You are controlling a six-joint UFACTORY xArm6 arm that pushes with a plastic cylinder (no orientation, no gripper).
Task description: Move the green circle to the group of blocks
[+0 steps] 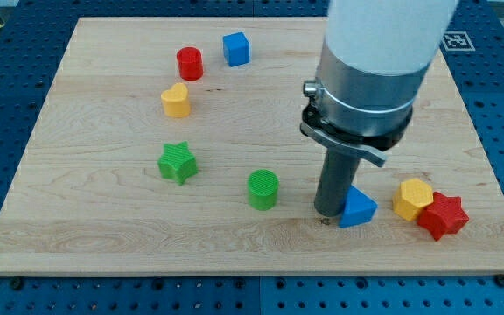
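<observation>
The green circle (262,189) stands on the wooden board (103,236) a little below its middle. My tip (326,213) rests on the board to the circle's right, apart from it, and touches the left side of a blue triangle (357,208). Right of the triangle, a yellow hexagon (411,199) and a red star (442,215) sit touching each other near the board's right edge.
A green star (178,163) lies left of the circle. A yellow heart (175,101), a red cylinder (189,63) and a blue cube (235,48) sit at the upper left. The arm's wide body (370,70) hides part of the upper right board.
</observation>
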